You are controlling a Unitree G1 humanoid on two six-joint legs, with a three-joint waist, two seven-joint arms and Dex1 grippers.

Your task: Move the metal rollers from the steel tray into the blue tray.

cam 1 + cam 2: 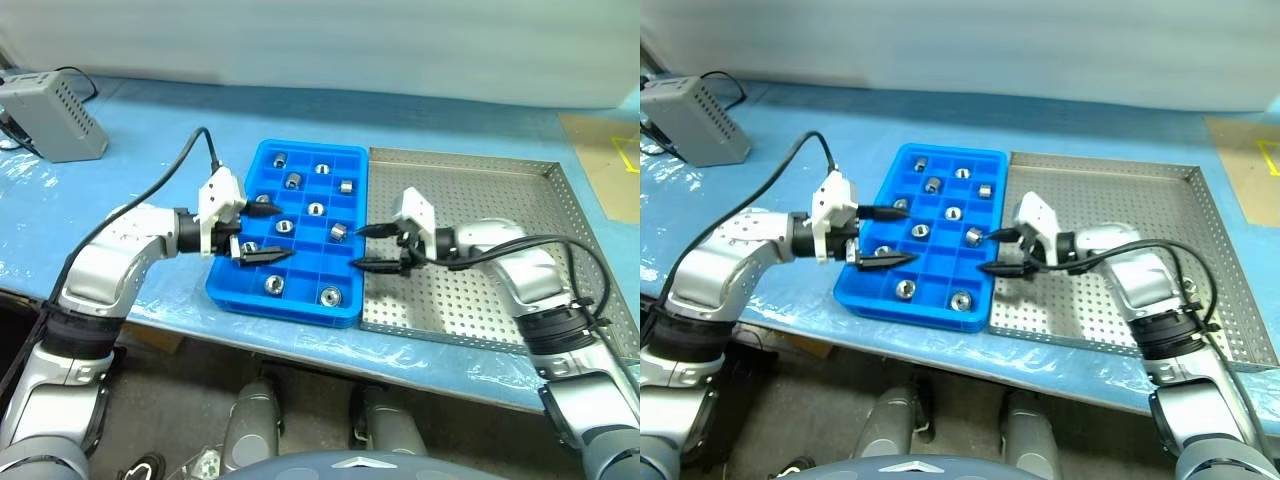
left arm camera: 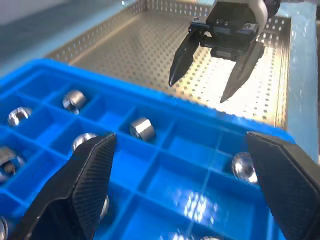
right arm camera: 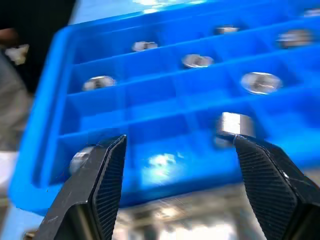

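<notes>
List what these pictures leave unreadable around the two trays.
- Blue tray: the left gripper covers some left-hand compartments in the eye views, so rollers there cannot be counted.
- Steel tray: the right arm hides part of its floor.
- Right wrist view: blurred; roller holes unreadable.

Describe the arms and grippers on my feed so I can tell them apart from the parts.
Both arms are silver-grey with black joint bands. Each white-housed gripper, left gripper and right gripper, carries two black tapered fingers with ribbed inner pads. A black cable loops along each arm.
</notes>
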